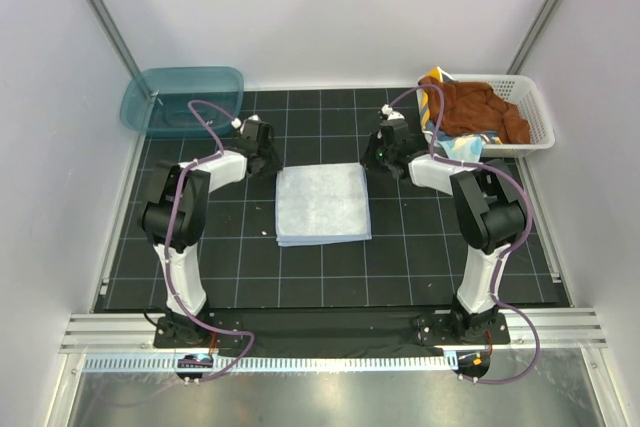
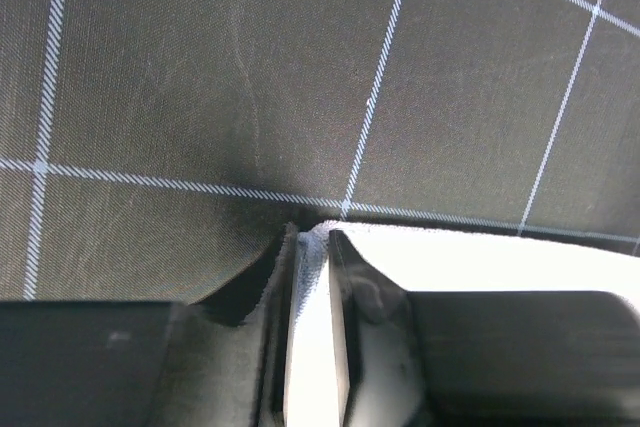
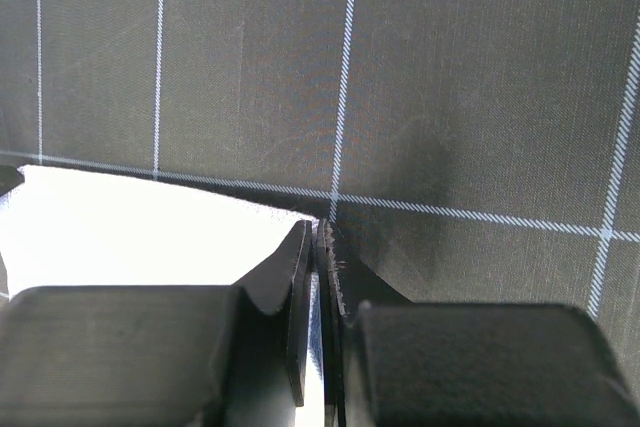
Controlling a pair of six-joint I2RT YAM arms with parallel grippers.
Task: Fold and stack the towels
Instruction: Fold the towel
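Note:
A pale blue towel (image 1: 322,204) lies folded flat in a square on the black grid mat. My left gripper (image 1: 270,162) sits low at its far left corner. In the left wrist view the gripper (image 2: 312,237) has its jaws closed on the towel's (image 2: 480,257) corner, with fabric filling the narrow gap. My right gripper (image 1: 372,157) is at the far right corner. The right wrist view shows that gripper (image 3: 318,232) pinching a thin edge of the towel (image 3: 130,227). A rust-brown towel (image 1: 480,107) and a navy and yellow patterned towel (image 1: 460,147) lie in the basket.
A white lattice basket (image 1: 535,117) stands at the back right, close behind the right arm. At the back left corner is a teal plastic tub (image 1: 183,99). White walls enclose the mat on three sides.

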